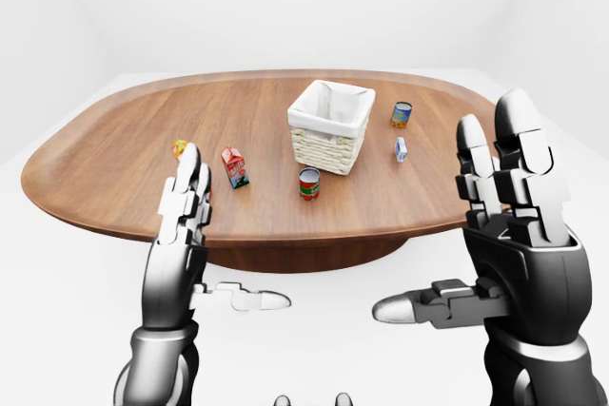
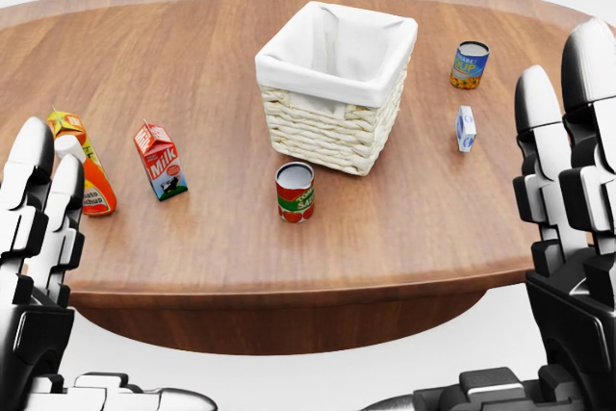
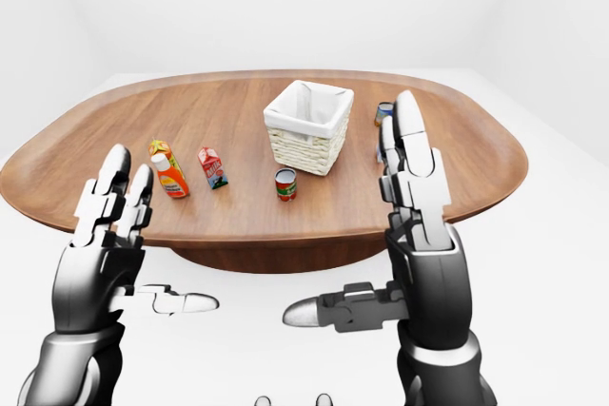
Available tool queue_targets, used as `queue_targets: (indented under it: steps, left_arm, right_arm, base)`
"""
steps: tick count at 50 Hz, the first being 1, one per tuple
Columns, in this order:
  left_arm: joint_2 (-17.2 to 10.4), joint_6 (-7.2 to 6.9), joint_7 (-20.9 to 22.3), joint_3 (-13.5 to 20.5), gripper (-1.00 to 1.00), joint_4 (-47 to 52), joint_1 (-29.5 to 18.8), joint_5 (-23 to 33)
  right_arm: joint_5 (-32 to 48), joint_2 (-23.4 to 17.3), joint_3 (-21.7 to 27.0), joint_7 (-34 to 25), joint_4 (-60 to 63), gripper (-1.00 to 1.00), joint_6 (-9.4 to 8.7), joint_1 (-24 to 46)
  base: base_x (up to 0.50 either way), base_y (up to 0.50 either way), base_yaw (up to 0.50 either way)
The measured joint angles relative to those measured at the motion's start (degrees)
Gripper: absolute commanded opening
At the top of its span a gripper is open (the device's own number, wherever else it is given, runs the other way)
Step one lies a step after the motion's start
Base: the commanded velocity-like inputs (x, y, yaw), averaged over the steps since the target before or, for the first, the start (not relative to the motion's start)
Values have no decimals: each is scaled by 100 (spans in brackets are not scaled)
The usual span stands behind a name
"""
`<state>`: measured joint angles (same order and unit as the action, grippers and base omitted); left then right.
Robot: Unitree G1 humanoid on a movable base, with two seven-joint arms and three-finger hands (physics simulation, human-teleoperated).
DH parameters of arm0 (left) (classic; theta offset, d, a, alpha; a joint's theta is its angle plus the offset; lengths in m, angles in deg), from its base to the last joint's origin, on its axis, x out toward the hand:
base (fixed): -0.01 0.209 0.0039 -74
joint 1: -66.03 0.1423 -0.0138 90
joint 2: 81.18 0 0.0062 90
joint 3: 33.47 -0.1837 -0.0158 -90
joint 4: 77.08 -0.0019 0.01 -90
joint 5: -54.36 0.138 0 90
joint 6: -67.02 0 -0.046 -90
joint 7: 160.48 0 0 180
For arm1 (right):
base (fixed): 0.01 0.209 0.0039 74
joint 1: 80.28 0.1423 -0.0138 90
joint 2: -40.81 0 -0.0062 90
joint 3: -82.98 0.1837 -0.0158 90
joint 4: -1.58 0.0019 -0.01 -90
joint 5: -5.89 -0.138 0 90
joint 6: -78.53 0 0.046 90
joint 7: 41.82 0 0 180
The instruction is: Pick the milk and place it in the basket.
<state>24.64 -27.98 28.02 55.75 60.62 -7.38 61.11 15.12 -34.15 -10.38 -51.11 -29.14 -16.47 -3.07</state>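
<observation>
The milk (image 2: pixel 161 161) is a small red carton standing upright on the oval wooden table (image 2: pixel 212 257), left of centre in the head view. The basket (image 2: pixel 329 134) is square wicker with a white liner and stands right of the milk, further up the view. Its inside looks empty. My left hand (image 1: pixel 221 240) is open with its fingers raised, low at the left, on the near side of the table's edge and apart from the milk. My right hand (image 1: pixel 455 221) is open too, raised at the lower right, holding nothing.
An orange juice bottle (image 2: pixel 92 183) stands left of the milk. A red can (image 2: pixel 295 192) stands just below the basket in the head view. A blue and yellow can (image 2: pixel 470 64) and a small blue-white carton (image 2: pixel 466 128) stand right of the basket. White floor surrounds the table.
</observation>
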Motion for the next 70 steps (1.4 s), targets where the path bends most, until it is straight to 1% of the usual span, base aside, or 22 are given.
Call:
queue_targets:
  steps: [14,32,70]
  left_arm:
    - [-13,0,-25,-35,100,-57,16,30]
    - [-21,0,-33,-68,100,-66,38,33]
    - [-37,0,-28,-114,100,-100,78,38]
  right_arm:
    - [-103,12,33,-8,56,100,0,-16]
    - [-217,19,64,-12,69,100,0,-34]
    - [-202,16,21,-16,71,100,0,-76]
  base:
    - [4,0,0]
    - [28,0,0]
    - [29,0,0]
